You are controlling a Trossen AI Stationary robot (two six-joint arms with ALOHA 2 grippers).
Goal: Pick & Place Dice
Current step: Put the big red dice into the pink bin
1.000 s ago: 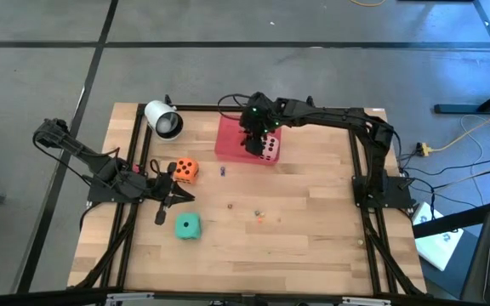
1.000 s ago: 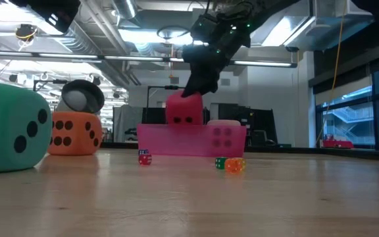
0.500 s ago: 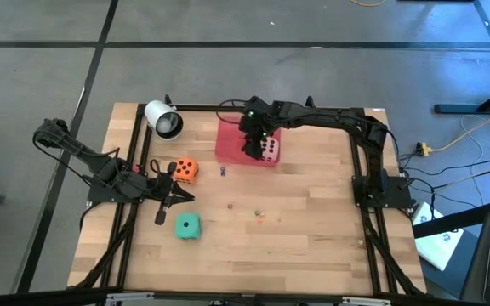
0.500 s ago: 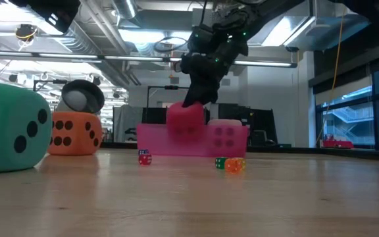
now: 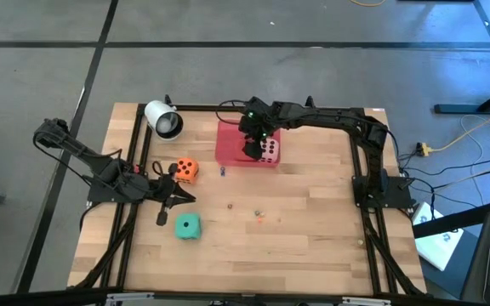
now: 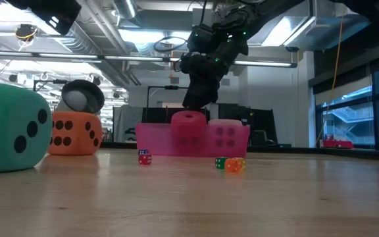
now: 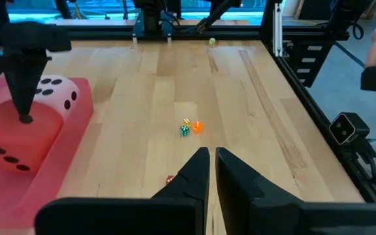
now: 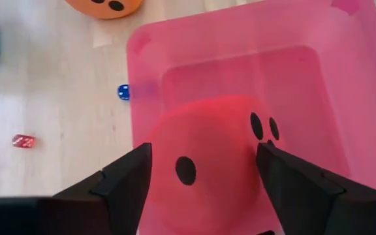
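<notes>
the red die is seen lying in the pink tray, directly under the right jaws, whose two fingers are spread to either side of it, with nothing clamped between them. in the low view the red die is set down inside the tray, with the right jaws just above its top. the pale pink die is found in the same tray, just beside the red one, on the side of the right jaws nearer the right arm's base. the orange die and the teal die are left on the counter, well apart from the right jaws and close to the left jaws. the left jaws are held shut with nothing between them, high over the counter between those two dice. tiny coloured beads are scattered on the counter ahead of the left jaws. a white cup is seen lying by the counter's far corner.
</notes>
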